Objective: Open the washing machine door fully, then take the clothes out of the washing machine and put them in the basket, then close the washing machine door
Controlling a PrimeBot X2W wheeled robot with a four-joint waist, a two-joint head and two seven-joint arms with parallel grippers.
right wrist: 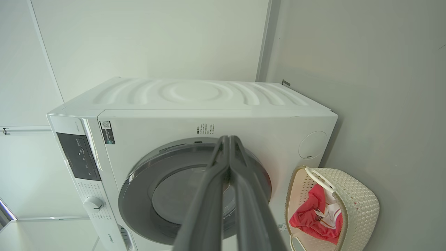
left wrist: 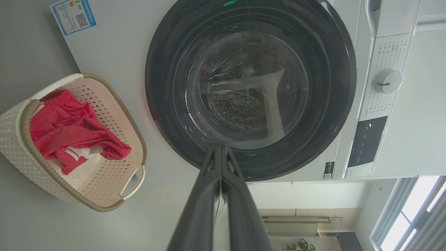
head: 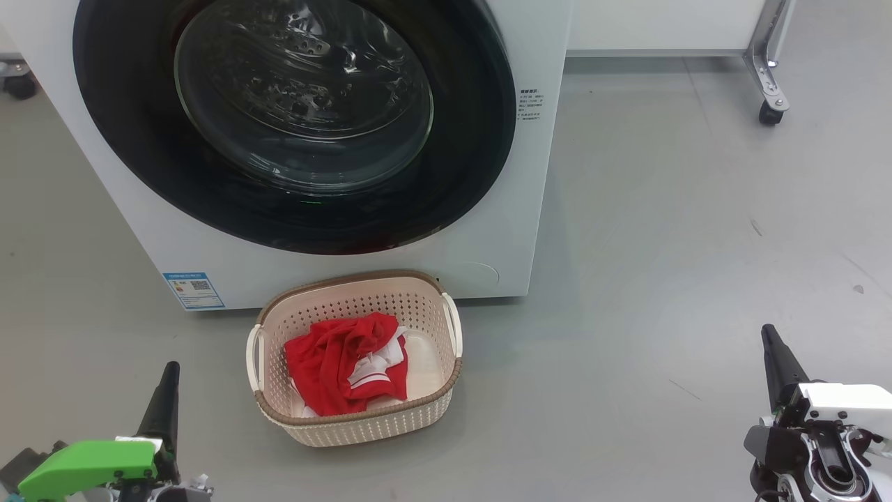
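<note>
The white washing machine point(head: 488, 230) fills the upper left of the head view, and its round black door point(head: 293, 118) with the glass bowl window lies flush against the front. On the floor just before it stands the cream basket point(head: 446, 390) holding the red clothes point(head: 341, 362) with white trim. My left gripper point(head: 169, 369) is at the lower left, shut and holding nothing, left of the basket. At the lower right, well away from the basket, my right gripper point(head: 769, 335) is likewise shut and bare. In the wrist views the door point(left wrist: 251, 87) point(right wrist: 139, 195), basket point(left wrist: 21, 153) point(right wrist: 359, 198) and clothes point(left wrist: 69, 129) point(right wrist: 310, 216) appear past the closed fingers point(left wrist: 205, 195) point(right wrist: 209, 195).
A metal frame leg on a castor point(head: 769, 104) stands at the back right by the wall. Another castor point(head: 19, 85) sits behind the machine's left side. Bare grey floor spreads to the right of the machine and around the basket. The machine's control dial point(left wrist: 388, 81) shows in the left wrist view.
</note>
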